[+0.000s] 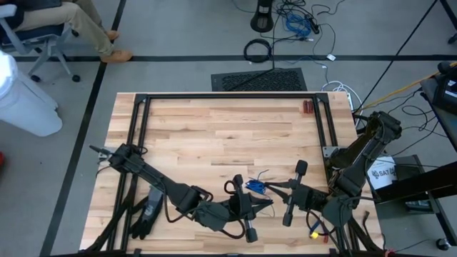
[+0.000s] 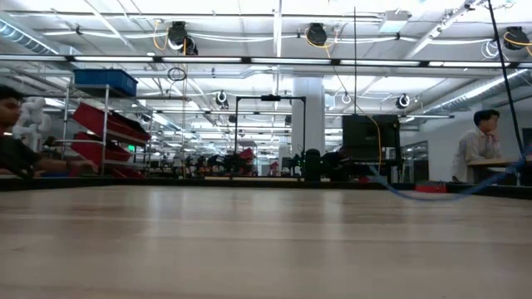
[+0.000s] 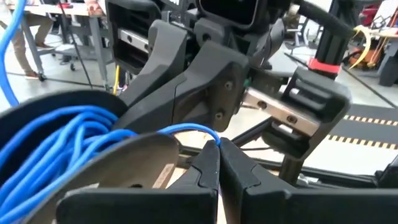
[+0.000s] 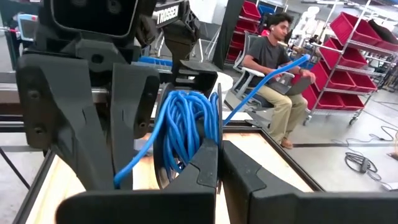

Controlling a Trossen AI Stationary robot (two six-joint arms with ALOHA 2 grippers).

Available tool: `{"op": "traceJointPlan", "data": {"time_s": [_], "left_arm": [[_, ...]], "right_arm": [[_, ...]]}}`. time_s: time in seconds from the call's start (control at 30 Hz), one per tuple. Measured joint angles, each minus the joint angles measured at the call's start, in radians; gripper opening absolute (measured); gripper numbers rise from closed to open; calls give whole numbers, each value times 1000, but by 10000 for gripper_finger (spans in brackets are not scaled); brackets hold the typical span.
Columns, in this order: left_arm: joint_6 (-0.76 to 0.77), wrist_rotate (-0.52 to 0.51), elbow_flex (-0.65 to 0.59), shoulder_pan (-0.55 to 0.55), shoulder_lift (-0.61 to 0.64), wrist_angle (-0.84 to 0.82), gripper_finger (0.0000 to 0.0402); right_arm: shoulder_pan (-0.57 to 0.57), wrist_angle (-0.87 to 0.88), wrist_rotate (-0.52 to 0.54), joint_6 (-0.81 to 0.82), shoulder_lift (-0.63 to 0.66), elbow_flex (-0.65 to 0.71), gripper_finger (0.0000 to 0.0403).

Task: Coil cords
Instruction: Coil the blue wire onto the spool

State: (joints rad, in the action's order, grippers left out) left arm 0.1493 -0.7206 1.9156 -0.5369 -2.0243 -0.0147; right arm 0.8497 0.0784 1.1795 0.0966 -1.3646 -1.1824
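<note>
The cord is a thin blue wire wound into a small bundle (image 1: 255, 187). It hangs in the air between my two grippers, above the table's near middle. My left gripper (image 1: 248, 198) comes from the left and my right gripper (image 1: 273, 188) from the right, and both are shut on the cord. The right wrist view shows the bundle (image 4: 185, 121) as several loops right before my right gripper (image 4: 218, 148). Two lengths run off from it. In the left wrist view the loops (image 3: 62, 134) lie beside my left gripper (image 3: 218, 146). My left gripper pinches one strand of the cord (image 3: 210, 132) between its two fingertips, where it leaves the loops. The fingers point level, toward the right gripper. The cord is clear of the table. My right gripper pinches the bundle at the loops' edge (image 4: 211, 127) between its shut fingers; how many loops, I cannot tell. The fingers point about level, toward the left gripper. The loops stand upright before the fingertips, clear of the table.
A black glove (image 1: 146, 214) lies at the near left under the left arm. A black metal frame (image 1: 228, 96) borders the wooden table (image 1: 214, 135). A small red thing (image 1: 305, 107) lies at the far right. A person sits beyond the table (image 4: 277, 68).
</note>
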Motion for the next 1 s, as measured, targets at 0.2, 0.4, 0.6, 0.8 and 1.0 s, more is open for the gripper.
{"op": "traceJointPlan", "data": {"time_s": [0.2, 0.4, 0.6, 0.8, 1.0], "left_arm": [[7, -4, 0, 0, 0, -52, 1], [26, -5, 0, -3, 0, -105, 2], [26, 29, 0, -21, 0, -119, 36], [26, 70, 0, -50, 0, -202, 72], [28, 70, 0, -86, 0, -295, 79]], "right_arm": [[2, -28, -3, -7, 0, 0, 0], [11, -57, -10, -29, -1, 0, 0], [11, -60, -12, -29, -1, 0, 0], [13, -61, -8, -30, 0, 0, 0], [28, -61, -32, -34, 11, 0, 0]]}}
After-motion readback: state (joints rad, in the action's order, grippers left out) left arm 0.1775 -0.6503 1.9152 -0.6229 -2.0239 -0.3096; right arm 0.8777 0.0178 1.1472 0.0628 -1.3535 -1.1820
